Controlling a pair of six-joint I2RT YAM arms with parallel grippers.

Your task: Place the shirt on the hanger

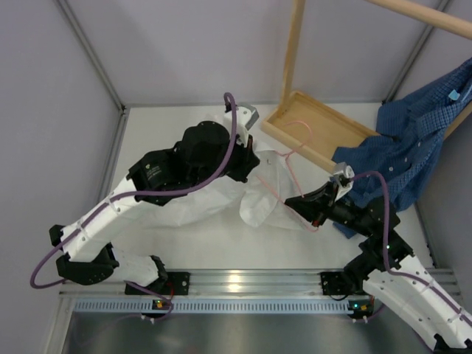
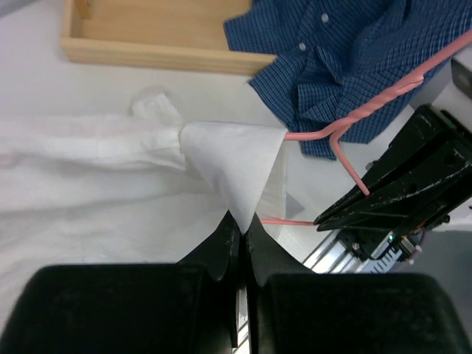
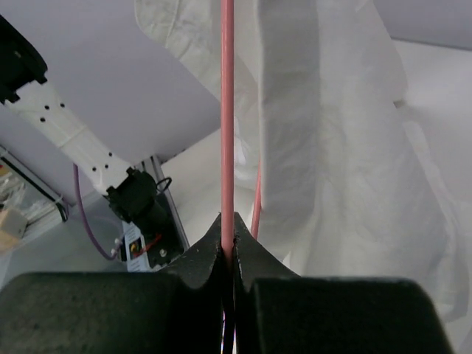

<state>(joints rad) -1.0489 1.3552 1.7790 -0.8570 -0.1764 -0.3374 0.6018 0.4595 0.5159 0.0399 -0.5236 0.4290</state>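
1. The left gripper (image 2: 241, 227) is pinching a peak of the shirt (image 2: 110, 177). Its fingers are clamped tight on the white fabric and are drawing it up into a little tent. My read is that this opens an edge so the wire can slide inside.
2. The right gripper (image 3: 228, 247) is gripping the hanger (image 3: 227, 110), fingers squeezed together on the thin pink wire. It is holding the frame steady right against the cloth, and I judge this arm is doing the feeding while the other one opens the way.
3. From above, the shirt is lying crumpled at the centre of the tabletop (image 1: 236, 251), partly under the left arm. The hanger is sitting at the shirt's 3 o'clock end. Some pink is showing faintly through the fabric there, so part of the wire seems to be covered already.
4. The hook is pointing toward 12 o'clock, reaching the near edge of the wooden tray (image 1: 317, 133). The clearest stretch of wire is running from 12 down toward 5 o'clock, into the right fingers.
5. The shirt's long axis is running from 9 to 3 o'clock.
6. The blue checked shirt (image 1: 413, 147) is hanging at 2 o'clock, just beside the right arm and not involved in the task.
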